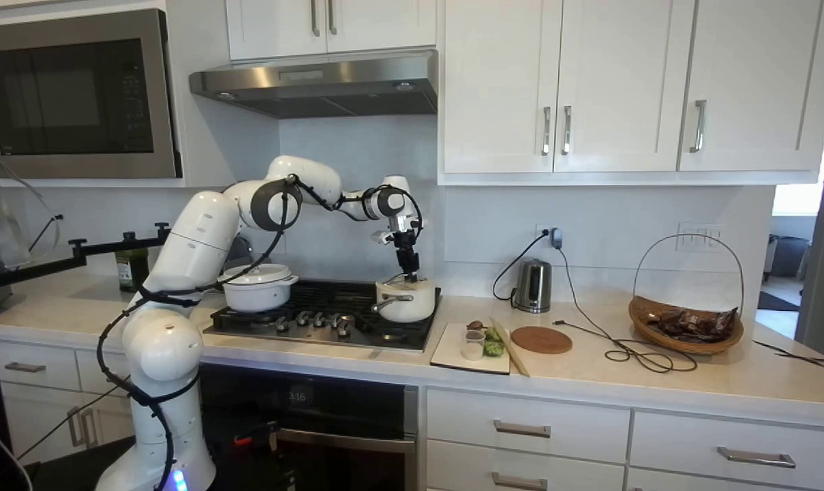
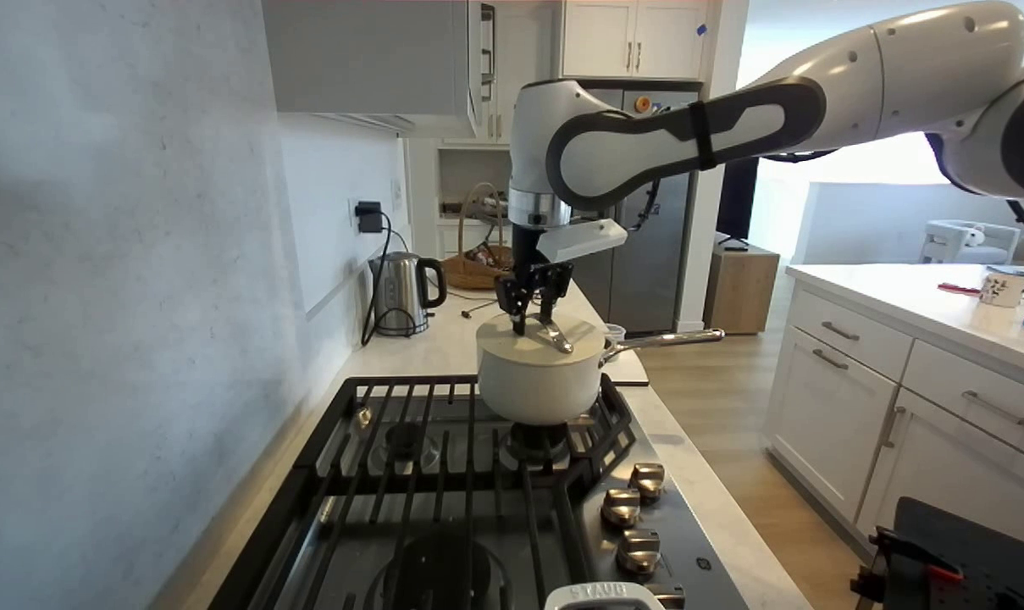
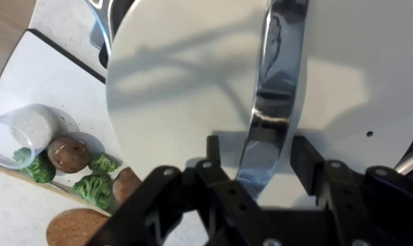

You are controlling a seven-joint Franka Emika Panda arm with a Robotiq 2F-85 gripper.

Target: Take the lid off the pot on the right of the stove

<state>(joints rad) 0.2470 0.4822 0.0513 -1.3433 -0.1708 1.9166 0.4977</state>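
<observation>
Light-coloured countertop (image 1: 589, 361) with a black gas stove (image 1: 333, 298) in it, and the pale pot (image 1: 415, 304) is parked at the stove's right end in an exterior view. The lid (image 3: 199, 112) is just lying flat on top. The pincer (image 3: 256, 150) is over it, released, straddling the shiny strap handle (image 3: 278, 89) with a gap showing each side in the wrist view.

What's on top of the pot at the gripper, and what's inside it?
On the pot sits its pale lid, a metal handle arching across; the open gripper straddles that handle. The lid covers the opening, so anything inside cannot be seen.
</observation>
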